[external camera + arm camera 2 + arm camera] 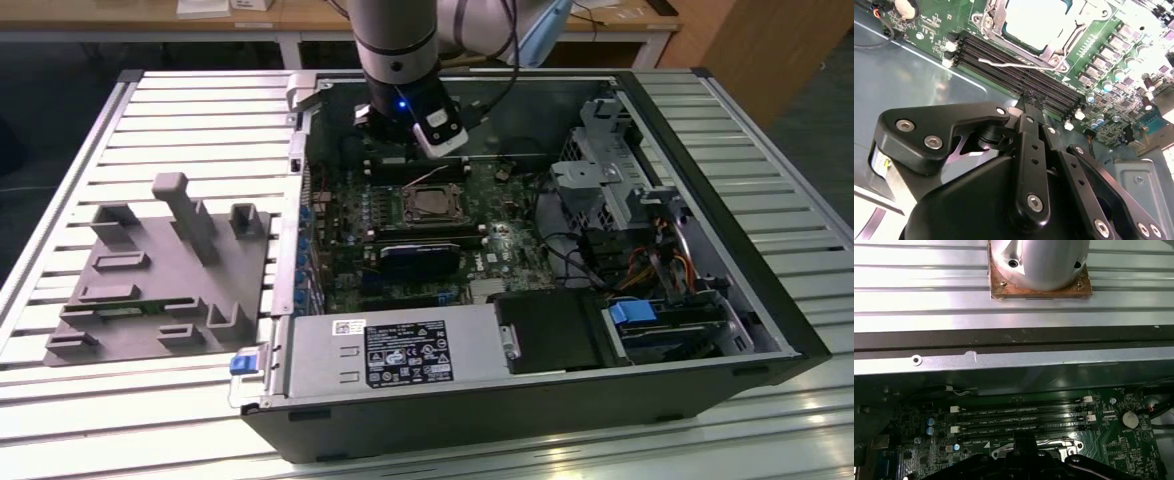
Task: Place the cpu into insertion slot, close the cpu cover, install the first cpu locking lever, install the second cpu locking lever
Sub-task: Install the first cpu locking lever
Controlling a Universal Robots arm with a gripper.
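- One black linked-metal pincer [1030,103], mine: tips pressed together with nothing between them, just over the memory slots and near the socket.
- One cpu [1038,19], a small flat square chip with a pale silver-grey top: seated in the insertion slot.
- One insertion slot [406,205], a square silver-rimmed socket on the green motherboard [514,250].
- One cpu cover [985,20], a thin silver metal frame: lying flat around the chip.
- One locking lever [1009,64], a thin silver wire: stretched across the memory slots.
- Four long black memory slots [1019,421], side by side.
- One open black computer case [747,300] on a slatted metal table [187,110]: holds the motherboard and one grey power supply box [387,355].
- One grey plastic fixture [160,270]: on the table outside the case, at the exterior view's left.
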